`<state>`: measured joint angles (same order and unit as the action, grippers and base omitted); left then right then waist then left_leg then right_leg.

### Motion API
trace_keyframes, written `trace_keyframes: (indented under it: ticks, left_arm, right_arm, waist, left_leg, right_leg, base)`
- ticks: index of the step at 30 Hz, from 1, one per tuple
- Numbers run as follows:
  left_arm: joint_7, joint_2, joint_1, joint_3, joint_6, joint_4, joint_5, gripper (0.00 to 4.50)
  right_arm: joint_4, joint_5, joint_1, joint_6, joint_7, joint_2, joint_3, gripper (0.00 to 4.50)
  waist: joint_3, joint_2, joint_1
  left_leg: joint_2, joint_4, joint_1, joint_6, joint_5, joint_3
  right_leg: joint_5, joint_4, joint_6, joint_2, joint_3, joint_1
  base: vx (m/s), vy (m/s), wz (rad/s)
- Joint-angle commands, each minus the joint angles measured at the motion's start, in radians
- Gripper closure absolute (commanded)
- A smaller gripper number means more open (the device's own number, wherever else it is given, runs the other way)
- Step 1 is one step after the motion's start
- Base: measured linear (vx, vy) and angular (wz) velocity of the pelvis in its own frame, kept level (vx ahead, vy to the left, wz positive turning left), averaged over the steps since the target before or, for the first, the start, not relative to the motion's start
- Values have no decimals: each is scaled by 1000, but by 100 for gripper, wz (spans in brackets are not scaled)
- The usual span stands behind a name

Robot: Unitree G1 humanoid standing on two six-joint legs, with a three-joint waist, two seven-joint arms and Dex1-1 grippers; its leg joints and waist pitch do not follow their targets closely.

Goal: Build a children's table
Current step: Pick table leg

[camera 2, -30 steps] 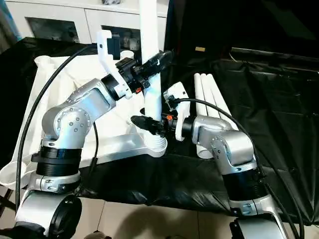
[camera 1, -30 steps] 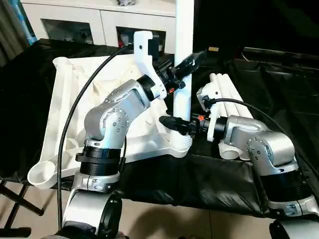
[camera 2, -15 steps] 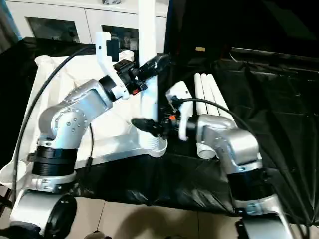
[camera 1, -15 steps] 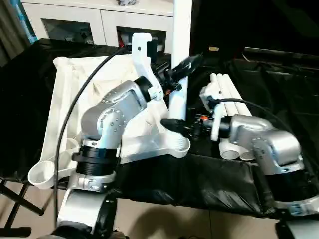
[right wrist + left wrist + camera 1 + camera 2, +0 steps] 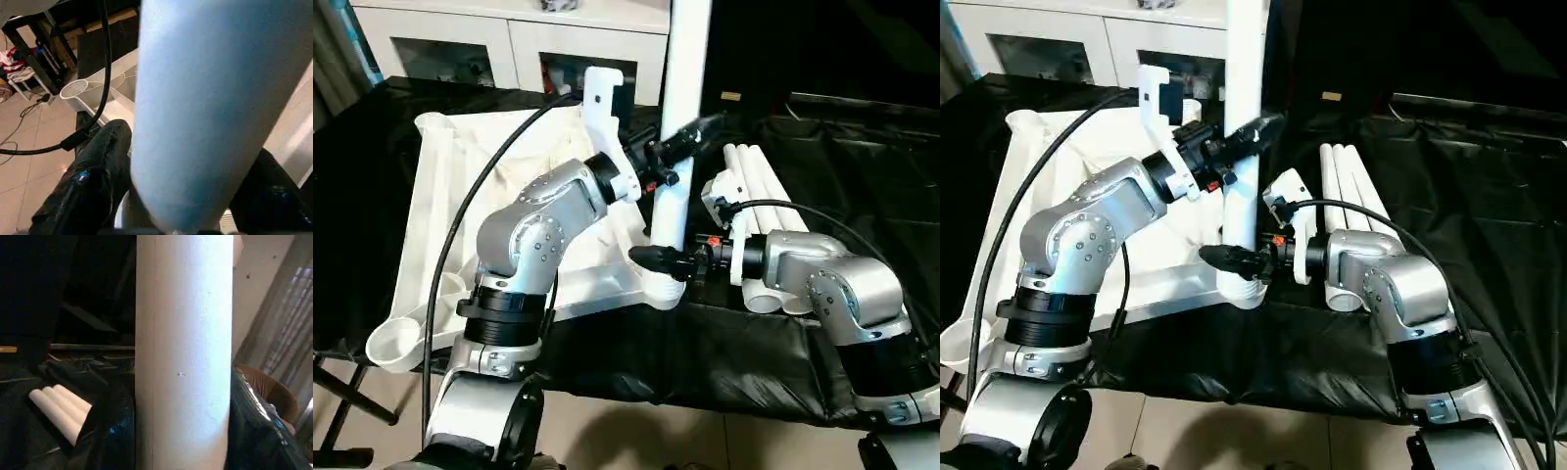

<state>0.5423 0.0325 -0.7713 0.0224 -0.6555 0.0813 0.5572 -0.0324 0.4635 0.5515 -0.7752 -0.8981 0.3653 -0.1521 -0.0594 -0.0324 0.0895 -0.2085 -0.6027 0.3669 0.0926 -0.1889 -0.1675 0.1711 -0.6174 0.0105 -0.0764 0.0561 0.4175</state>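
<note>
The white tabletop (image 5: 460,196) lies underside up on the black-draped bench. One white leg (image 5: 680,117) stands upright in its near-right corner socket (image 5: 658,291). My left gripper (image 5: 690,137) is shut on the leg about halfway up, and the leg (image 5: 183,357) is seen close up in the left wrist view. My right gripper (image 5: 656,259) sits at the leg's base just above the socket. In the right wrist view the leg (image 5: 210,98) is pressed close. Three spare legs (image 5: 764,186) lie side by side to the right of the tabletop.
The near-left corner socket (image 5: 396,338) overhangs the bench's front edge. A white glass-doored cabinet (image 5: 509,39) stands behind the bench. Black cloth (image 5: 862,166) covers the bench on the right. A black cable (image 5: 460,225) loops over my left arm.
Both arms have shifted a little. The leg's top has leaned slightly to the right. Both grippers stay at the leg in about the same places.
</note>
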Motion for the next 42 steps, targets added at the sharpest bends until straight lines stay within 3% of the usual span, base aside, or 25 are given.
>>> trace_keyframes:
  ticks: [1, 7, 14, 15, 19, 20, 22, 25, 26, 28, 30, 31, 33, 35, 38, 40, 41, 42]
  left_arm:
    - [16, 3, 0, -13, -13, -31, 15, 270]
    - [32, 9, 0, -20, -19, -34, 21, 270]
    - [21, 11, -5, -23, 0, -35, -3, 270]
    - [38, 14, -10, -25, 3, -36, 3, 214]
    - [32, 12, -17, -11, 26, -41, 7, 192]
    - [36, 13, -18, -12, 37, -41, 3, 168]
    - [12, 8, -26, 3, 135, -35, -38, 157]
    - [-3, 5, -31, 16, 169, -34, -49, 157]
    - [-22, 6, -49, 53, 203, -27, -43, 157]
    - [-22, 11, -54, 63, 210, -24, -41, 157]
    - [45, 51, -52, 83, 214, -19, -10, 157]
    - [45, 51, -52, 83, 214, -19, -10, 157]
    - [152, 144, -10, 25, 244, -1, -65, 157]
    - [193, 186, 12, -9, 258, 7, -100, 157]
    - [300, 284, 97, -114, 290, 36, -189, 157]
    - [390, 370, 187, -229, 330, 80, -277, 157]
    - [391, 371, 188, -231, 331, 81, -279, 157]
    - [453, 413, 246, -305, 363, 110, -323, 157]
  right_arm:
    - [-8, 7, 20, -10, -1, 3, 2, 202]
    - [-15, 7, 21, -16, 3, -1, 6, 250]
    - [-6, 15, 13, -25, 18, -17, 8, 257]
    - [-5, 15, 9, -22, 27, -26, 12, 257]
    - [-9, 15, 5, -11, 51, -46, 27, 257]
    - [-10, 15, 5, -9, 57, -50, 31, 257]
    - [-24, 5, 3, 27, 103, -79, 55, 257]
    - [-32, 1, 3, 41, 126, -93, 68, 257]
    - [-58, -18, 9, 100, 195, -127, 102, 257]
    - [-69, -24, 12, 120, 220, -140, 115, 257]
    - [-105, -53, 18, 183, 276, -165, 132, 257]
    - [-105, -53, 18, 183, 276, -165, 132, 257]
    - [-143, -117, 4, 309, 328, -181, 126, 257]
    - [-152, -138, -3, 346, 344, -184, 121, 257]
    - [-147, -139, -26, 321, 325, -171, 105, 259]
    - [-130, -122, -60, 315, 294, -167, 105, 259]
    - [-129, -122, -60, 315, 294, -167, 105, 259]
    - [-122, -110, -84, 325, 277, -170, 107, 259]
  waist:
    - [80, -8, 2]
    - [80, -6, 1]
    - [80, -5, 1]
    - [80, -4, 2]
    - [81, -3, 2]
    - [81, -3, 2]
    - [81, -4, 2]
    - [81, -4, 1]
    - [81, 0, 2]
    - [81, -2, 0]
    - [80, 9, 0]
    - [79, 6, -3]
    - [82, 9, -1]
    - [80, 12, -5]
    - [79, 19, -6]
    - [80, 20, -5]
    - [79, 23, -6]
    - [83, 20, -5]
  left_leg:
    - [-7, 56, -1, -41, -55, -9]
    - [-7, 56, -1, -41, -50, -8]
    - [-7, 56, -2, -36, -57, -8]
    - [-7, 57, -2, -36, -58, -8]
    - [-7, 57, -2, -32, -50, -7]
    - [-7, 57, -1, -31, -50, -7]
    - [-8, 58, -1, -31, -55, -6]
    - [-7, 58, -2, -24, -55, -8]
    - [-8, 59, -2, -19, -57, -7]
    - [-5, 59, -2, -9, -65, -8]
    - [-4, 60, -4, 0, -67, -7]
    - [-3, 62, -4, 6, -78, -8]
    - [-4, 62, -6, 9, -70, -7]
    - [-5, 65, -8, 11, -78, -7]
    - [-6, 68, -12, 10, -97, -6]
    - [-8, 69, -14, 15, -107, -6]
    - [-9, 72, -14, 16, -122, -5]
    - [-10, 71, -15, 16, -112, -4]
  right_leg:
    - [89, 57, 208, -44, -36, -74]
    - [72, 55, 212, -43, -36, -75]
    - [77, 55, 212, -43, -35, -75]
    - [79, 56, 211, -43, -36, -75]
    - [66, 53, 213, -44, -36, -75]
    - [62, 53, 214, -43, -35, -75]
    - [70, 56, 209, -44, -36, -75]
    - [71, 55, 204, -44, -36, -74]
    - [73, 55, 203, -46, -36, -73]
    - [87, 56, 200, -46, -35, -73]
    - [85, 54, 197, -43, -35, -71]
    - [98, 56, 191, -41, -34, -70]
    - [82, 53, 189, -42, -34, -69]
    - [94, 53, 175, -41, -33, -67]
    - [90, 53, 172, -39, -34, -66]
    - [84, 52, 172, -41, -36, -65]
    - [95, 53, 170, -41, -35, -65]
    - [79, 52, 173, -42, -36, -65]
  base:
    - [0, 0, 0]
    - [0, 0, 0]
    - [0, 0, 0]
    - [0, 0, 0]
    - [0, 0, 0]
    - [0, 0, 0]
    - [0, 0, 0]
    - [0, 0, 0]
    - [0, 0, 0]
    - [0, 0, 0]
    - [0, 0, 0]
    - [0, 0, 0]
    - [0, 0, 0]
    - [0, 0, 0]
    - [0, 0, 0]
    - [0, 0, 0]
    - [0, 0, 0]
    - [0, 0, 0]
